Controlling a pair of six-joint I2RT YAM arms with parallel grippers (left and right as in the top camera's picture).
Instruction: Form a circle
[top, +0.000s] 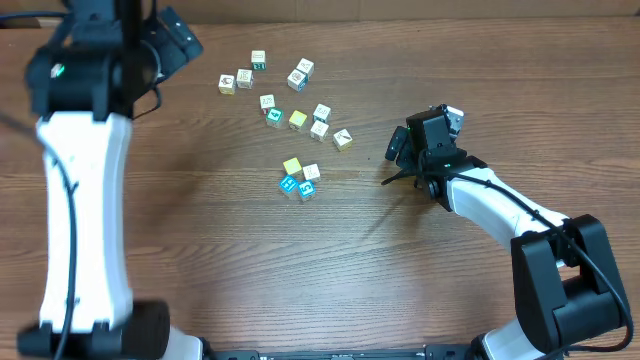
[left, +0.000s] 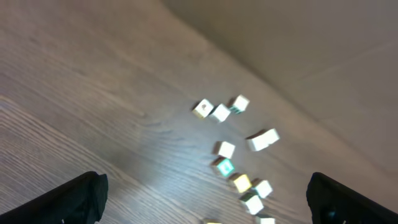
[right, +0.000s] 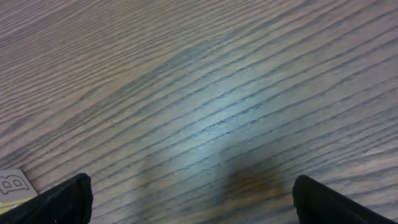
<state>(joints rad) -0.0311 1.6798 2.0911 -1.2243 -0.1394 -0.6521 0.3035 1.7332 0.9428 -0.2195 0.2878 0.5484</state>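
Wood-grain tabletop (top: 300, 280) carrying about fifteen tiny cubes (top: 297, 119), printed faces white, yellow, blue or teal, scattered loose in the far half, somewhat left of the middle; no circle formed yet. One bunch close to the far edge, a second bunch nearer in, and a cluster of four (top: 299, 178) touching or almost so, closest to the tabletop's centre. Likely light and stiff, hard-edged, prone to skid or tumble on the smooth grain if nudged. Probably best taken from above across two flat opposite faces, one at a time, or else pushed flat along the wood. Several neighbours touching, so little room for a finger between them; an outlying cube (top: 342, 139) at the right of the scatter looks the easier start. Left pincer (left: 206, 186) spread wide and empty, up near the far left corner, facing the scatter from its wrist view. Right pincer (top: 393, 165) likewise wide and empty, low over bare wood just right of the cubes, with a lettered cube (right: 12, 183) showing at the lower left corner of its wrist view. Plenty of bare wood toward the near edge and the right edge for laying out a ring; less room beyond the scatter, toward the far edge. Main hazard, by judgement: knocking a neighbour askew while reaching in.
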